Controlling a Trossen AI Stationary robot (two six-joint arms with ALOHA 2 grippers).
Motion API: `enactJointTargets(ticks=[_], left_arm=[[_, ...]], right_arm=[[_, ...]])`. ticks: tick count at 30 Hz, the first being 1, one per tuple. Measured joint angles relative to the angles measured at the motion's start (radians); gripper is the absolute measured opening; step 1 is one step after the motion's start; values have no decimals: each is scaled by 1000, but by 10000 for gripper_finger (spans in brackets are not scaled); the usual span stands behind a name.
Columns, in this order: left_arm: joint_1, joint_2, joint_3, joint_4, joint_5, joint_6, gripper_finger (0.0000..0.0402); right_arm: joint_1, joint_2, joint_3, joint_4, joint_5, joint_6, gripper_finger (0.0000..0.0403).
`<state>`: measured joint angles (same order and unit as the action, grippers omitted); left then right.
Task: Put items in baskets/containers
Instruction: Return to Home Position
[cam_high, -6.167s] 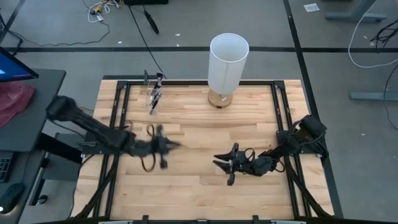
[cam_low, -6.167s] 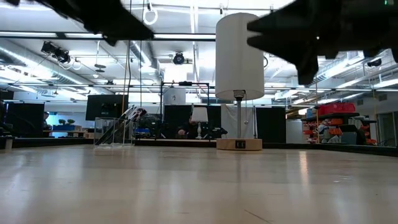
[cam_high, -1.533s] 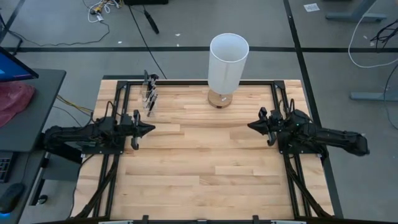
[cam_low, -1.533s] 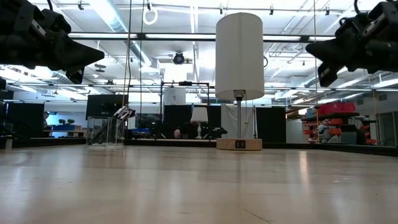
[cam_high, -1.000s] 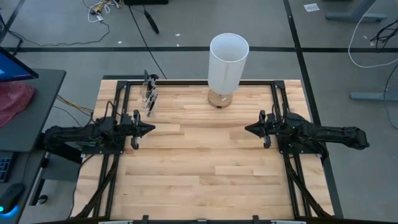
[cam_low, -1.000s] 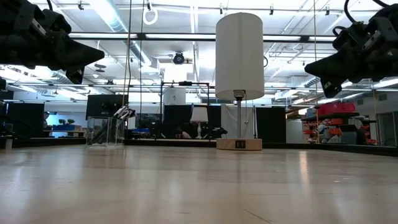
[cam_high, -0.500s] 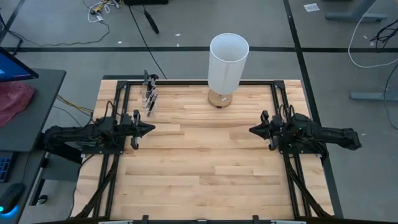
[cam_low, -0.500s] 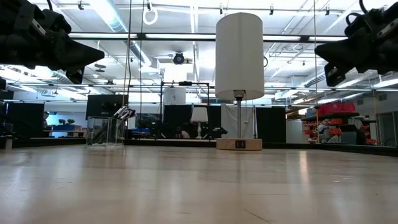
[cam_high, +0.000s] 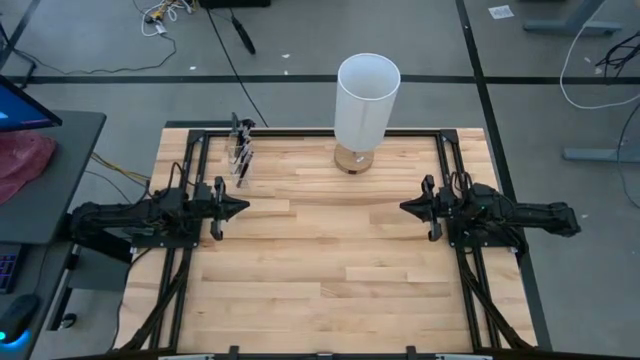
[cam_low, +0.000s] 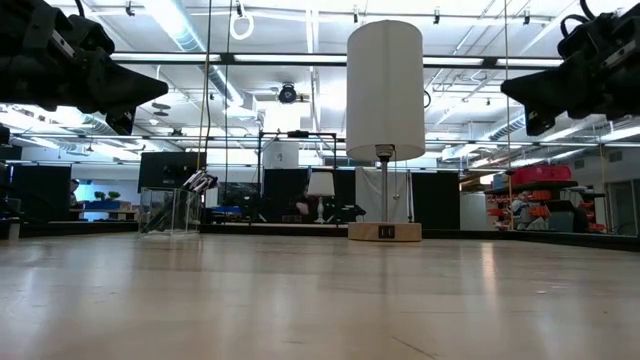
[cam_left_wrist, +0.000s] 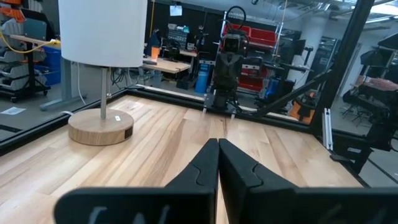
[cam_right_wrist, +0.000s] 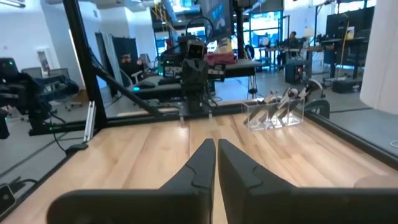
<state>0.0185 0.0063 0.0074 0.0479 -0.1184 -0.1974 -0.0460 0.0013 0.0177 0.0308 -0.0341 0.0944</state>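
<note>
1. The left pincer (cam_high: 235, 207) hangs above the left edge of the surface (cam_high: 320, 260), about halfway along it, pointing toward the middle. Its own wrist view shows the two fingers (cam_left_wrist: 205, 171) pressed together, clenched on nothing.
2. The right pincer (cam_high: 410, 207) hangs above the right edge, facing the left one across the bare wood. Its fingers (cam_right_wrist: 202, 168) are likewise clenched, with nothing between them.
3. The clear cup (cam_high: 240, 155) stands near the far edge toward the far-left corner, well apart from both pincers.
4. The brushes (cam_low: 201, 180) are inside the cup, leaning, with their ends sticking out above its rim.
5. A white-shaded lamp (cam_high: 367, 95) on a round wooden base stands at the middle of the far edge, to the right of the cup.
</note>
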Motion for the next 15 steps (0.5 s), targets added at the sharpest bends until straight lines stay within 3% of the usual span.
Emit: enactJointTargets(ticks=[15], left_arm=[[0,0,0,0,0,0,14]], right_arm=[[0,19,-1,6,0,1,23]])
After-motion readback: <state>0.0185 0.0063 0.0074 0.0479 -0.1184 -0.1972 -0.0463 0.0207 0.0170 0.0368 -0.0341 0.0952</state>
